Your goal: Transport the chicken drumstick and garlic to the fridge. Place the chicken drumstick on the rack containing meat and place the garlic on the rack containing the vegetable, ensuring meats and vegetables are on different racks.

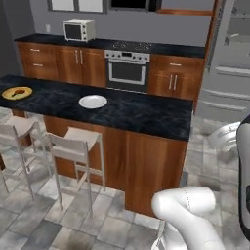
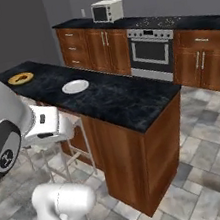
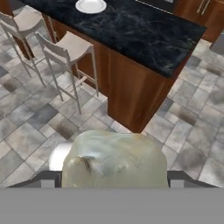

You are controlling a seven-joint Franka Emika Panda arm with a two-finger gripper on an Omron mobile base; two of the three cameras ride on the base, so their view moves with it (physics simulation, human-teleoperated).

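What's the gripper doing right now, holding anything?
Gripper: shut on the garlic, the off-white bulb sitting between its fingertips in the hand view.

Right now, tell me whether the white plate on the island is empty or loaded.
Empty. The white plate on the island counter shows a bare white surface in both base views, nothing resting on it.

A home kitchen: wooden cabinets (image 1: 73,63), a built-in oven (image 1: 127,71), a microwave (image 1: 78,30), a dark-topped island (image 1: 146,114) with 2 stools (image 1: 78,141), a steel fridge (image 1: 229,63)
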